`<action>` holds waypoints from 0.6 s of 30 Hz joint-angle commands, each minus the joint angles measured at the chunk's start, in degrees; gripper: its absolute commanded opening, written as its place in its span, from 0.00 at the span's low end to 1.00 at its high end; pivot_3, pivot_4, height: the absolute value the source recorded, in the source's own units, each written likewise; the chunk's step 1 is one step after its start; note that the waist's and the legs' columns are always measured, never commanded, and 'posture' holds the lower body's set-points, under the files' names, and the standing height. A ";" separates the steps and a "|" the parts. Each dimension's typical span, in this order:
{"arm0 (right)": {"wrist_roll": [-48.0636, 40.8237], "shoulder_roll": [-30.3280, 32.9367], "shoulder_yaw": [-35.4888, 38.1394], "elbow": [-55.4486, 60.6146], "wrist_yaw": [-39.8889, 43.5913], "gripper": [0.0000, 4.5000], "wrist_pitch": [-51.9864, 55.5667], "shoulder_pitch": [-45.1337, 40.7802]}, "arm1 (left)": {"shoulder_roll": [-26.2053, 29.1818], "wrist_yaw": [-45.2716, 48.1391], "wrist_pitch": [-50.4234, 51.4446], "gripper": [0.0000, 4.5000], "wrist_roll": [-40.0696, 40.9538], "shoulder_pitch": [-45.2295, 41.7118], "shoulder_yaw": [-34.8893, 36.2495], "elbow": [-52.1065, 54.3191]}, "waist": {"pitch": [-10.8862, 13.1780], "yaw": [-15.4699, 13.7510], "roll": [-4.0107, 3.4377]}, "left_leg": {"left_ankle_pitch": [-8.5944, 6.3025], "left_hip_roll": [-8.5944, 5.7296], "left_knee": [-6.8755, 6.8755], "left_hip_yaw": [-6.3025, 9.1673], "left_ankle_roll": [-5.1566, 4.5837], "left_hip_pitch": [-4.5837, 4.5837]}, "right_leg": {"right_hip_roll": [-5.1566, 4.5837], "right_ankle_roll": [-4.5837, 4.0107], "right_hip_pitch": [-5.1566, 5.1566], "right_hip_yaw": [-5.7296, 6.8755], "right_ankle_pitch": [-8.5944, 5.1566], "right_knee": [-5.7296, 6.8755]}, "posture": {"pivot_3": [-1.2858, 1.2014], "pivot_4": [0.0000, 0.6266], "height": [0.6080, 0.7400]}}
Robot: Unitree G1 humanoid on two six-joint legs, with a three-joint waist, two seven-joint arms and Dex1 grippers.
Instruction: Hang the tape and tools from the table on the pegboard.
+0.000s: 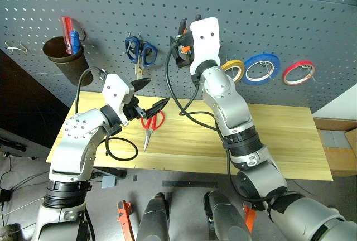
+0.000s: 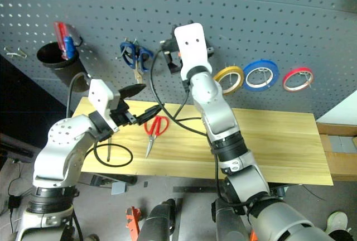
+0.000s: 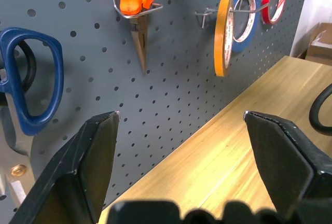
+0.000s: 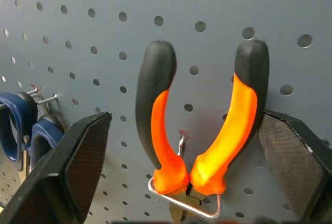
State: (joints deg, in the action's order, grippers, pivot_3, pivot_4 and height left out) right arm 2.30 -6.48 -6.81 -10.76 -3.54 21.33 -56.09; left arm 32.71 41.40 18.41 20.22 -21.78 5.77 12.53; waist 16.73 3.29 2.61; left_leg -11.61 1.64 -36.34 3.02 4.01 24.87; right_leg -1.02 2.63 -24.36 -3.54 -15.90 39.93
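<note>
No legible text, labels or nos. anywhere.

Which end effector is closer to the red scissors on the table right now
Left. The left end effector hovers open high above the table with the red scissors. The right end effector is up at the pegboard, open around the hung pliers.

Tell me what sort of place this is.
Likely a workshop or tool bench: a grey pegboard hung with pliers, blue scissors and tape rolls, above a wooden table where red scissors lie.
</note>
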 commanded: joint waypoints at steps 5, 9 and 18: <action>-8.56 1.52 7.74 17.82 3.54 0.99 6.64 -0.62 | -0.97 -1.22 -0.52 0.92 -0.37 2.13 -0.94 1.50 | 0.00 -0.02 0.00 | 0.00 0.01 0.00 0.02 0.00 0.00 | 0.00 0.00 0.00 0.01 0.00 0.00 | 0.50 0.34 1.00; -17.19 4.88 13.81 23.35 7.32 0.99 13.30 -0.92 | -1.72 -2.87 0.79 0.92 -0.80 3.73 -1.37 1.95 | -0.01 0.01 0.00 | 0.00 0.01 -0.02 0.03 -0.01 0.00 | -0.01 0.00 0.03 0.01 0.00 0.00 | 0.50 0.35 1.00; -43.16 23.73 13.47 39.66 25.71 0.99 45.75 17.65 | -3.28 -14.73 17.44 0.92 -5.54 7.64 -3.13 1.87 | -0.05 -0.06 -0.06 | -0.04 0.02 -0.03 0.12 -0.07 -0.01 | -0.02 0.00 0.16 0.04 -0.01 -0.10 | 0.50 0.38 1.00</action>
State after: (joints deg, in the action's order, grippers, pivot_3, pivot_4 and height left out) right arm -37.14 16.18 7.75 23.76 19.91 63.62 -38.79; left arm 30.11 30.04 32.19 15.57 -13.36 2.14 12.89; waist 16.68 3.24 2.55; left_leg -11.65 1.63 -36.38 3.12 3.92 24.87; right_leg -1.04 2.63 -24.20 -3.53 -15.91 39.83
